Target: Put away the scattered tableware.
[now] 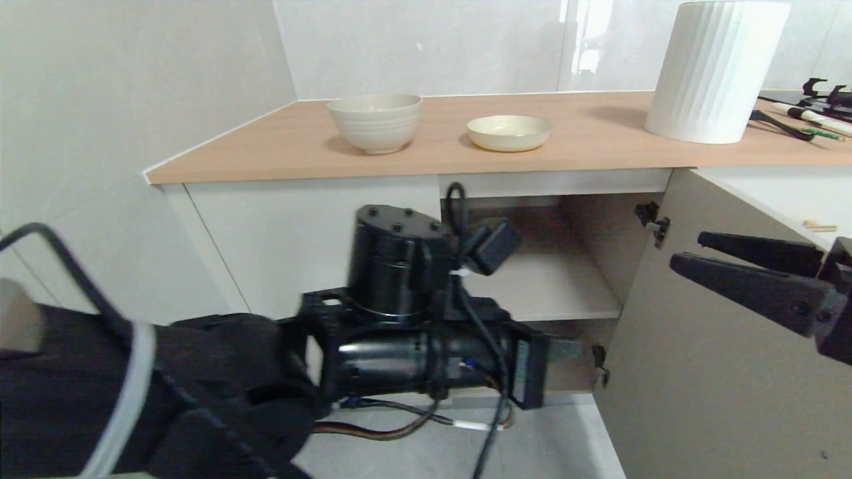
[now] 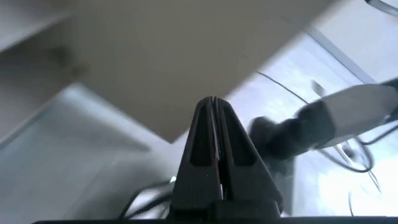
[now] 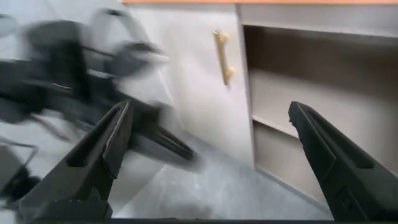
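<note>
**Both arms low at the cupboard, tableware not yet picked up**

Nearest, the left gripper (image 2: 212, 124) sits low in front of the open cupboard with its fingers pressed together and nothing between them. It is level with the lower edge of the opening, and loose cables hang around the wrist. A forward move from here could knock the cupboard frame or snag a cable on the door's lower hinge (image 1: 601, 362).

To the right, the right gripper (image 1: 689, 249) has its fingers wide apart and empty. It hangs just beside the inner face of the open cupboard door (image 1: 692, 372). A sideways swing could push the door further round or scrape it.

Inside, the shelf (image 1: 552, 286) lies bare, with little headroom under the bench, so a bowl carried in too high may hit the top rail.

Further back, on the bench (image 1: 599, 146), the ribbed bowl (image 1: 376, 122) stands toward the left end. The shallow dish (image 1: 509, 132) stands well apart from it, nearer the middle. Both look smooth and glazed, so a rim pinch may slip. The tall white canister (image 1: 715, 70) and the utensils (image 1: 802, 120) crowd the far right end.
</note>
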You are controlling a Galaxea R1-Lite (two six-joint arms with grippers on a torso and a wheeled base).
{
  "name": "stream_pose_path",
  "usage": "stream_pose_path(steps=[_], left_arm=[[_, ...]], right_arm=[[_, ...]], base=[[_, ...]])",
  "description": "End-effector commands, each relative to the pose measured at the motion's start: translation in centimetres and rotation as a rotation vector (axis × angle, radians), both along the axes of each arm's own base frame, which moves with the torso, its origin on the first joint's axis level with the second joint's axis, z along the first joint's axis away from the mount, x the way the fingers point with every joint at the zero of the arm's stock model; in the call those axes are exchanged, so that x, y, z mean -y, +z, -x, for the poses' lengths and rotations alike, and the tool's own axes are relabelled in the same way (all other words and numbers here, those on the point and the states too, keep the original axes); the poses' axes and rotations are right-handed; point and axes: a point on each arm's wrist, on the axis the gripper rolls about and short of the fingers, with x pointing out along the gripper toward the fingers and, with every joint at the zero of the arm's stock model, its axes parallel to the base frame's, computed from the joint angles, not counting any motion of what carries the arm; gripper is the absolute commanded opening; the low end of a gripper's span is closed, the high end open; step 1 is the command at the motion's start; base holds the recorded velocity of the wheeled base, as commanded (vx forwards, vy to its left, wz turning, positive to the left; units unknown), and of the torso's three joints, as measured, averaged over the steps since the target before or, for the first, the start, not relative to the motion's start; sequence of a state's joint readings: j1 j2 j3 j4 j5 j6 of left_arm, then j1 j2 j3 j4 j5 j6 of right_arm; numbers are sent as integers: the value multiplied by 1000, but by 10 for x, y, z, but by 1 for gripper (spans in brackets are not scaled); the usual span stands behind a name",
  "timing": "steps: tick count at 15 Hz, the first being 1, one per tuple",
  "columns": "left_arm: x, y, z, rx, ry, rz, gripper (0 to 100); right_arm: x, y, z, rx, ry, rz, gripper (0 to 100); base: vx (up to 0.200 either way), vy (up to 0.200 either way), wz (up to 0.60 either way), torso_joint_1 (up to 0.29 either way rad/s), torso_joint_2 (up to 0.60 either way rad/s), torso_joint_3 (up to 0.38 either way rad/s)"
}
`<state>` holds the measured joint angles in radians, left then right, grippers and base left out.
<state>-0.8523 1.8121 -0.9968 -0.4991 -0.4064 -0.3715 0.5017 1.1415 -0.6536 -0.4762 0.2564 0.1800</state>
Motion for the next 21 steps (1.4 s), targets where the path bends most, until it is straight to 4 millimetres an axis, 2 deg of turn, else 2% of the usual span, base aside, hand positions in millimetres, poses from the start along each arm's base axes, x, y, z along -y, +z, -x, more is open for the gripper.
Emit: stream_pose_path(steps=[1, 3, 4, 6, 8, 9, 12, 18, 21], left_arm=[[-114, 18, 30, 34, 221, 22, 0], [-163, 13, 56, 64, 347, 27, 0], [-177, 10, 65, 79, 388, 28, 0], [-194, 7, 77, 95, 448, 31, 0], [-199, 12, 83, 107, 465, 33, 0], [-201, 13, 84, 102, 475, 27, 100], [-200, 22, 79, 118, 477, 39, 100], [-205, 29, 75, 144, 524, 50, 100], [-206, 31, 73, 161, 568, 42, 100]], right_arm=[[-12, -7, -38, -68, -36, 35, 100], [-13, -8, -50, -84, -57, 42, 100], [-11, -9, -47, -89, -62, 46, 100], [2, 4, -19, -90, -80, 48, 100], [16, 14, 10, -91, -83, 51, 100], [19, 21, 15, -80, -84, 45, 100], [18, 18, 13, -105, -86, 58, 100], [12, 11, -1, -147, -124, 84, 100], [12, 13, -2, -142, -138, 83, 100]], base=[[0, 0, 0, 0, 0, 0], [0, 0, 0, 0, 0, 0], [0, 0, 0, 0, 0, 0], [0, 0, 0, 0, 0, 0], [0, 0, 0, 0, 0, 0], [0, 0, 0, 0, 0, 0], [0, 0, 0, 0, 0, 0], [0, 0, 0, 0, 0, 0], [0, 0, 0, 0, 0, 0]])
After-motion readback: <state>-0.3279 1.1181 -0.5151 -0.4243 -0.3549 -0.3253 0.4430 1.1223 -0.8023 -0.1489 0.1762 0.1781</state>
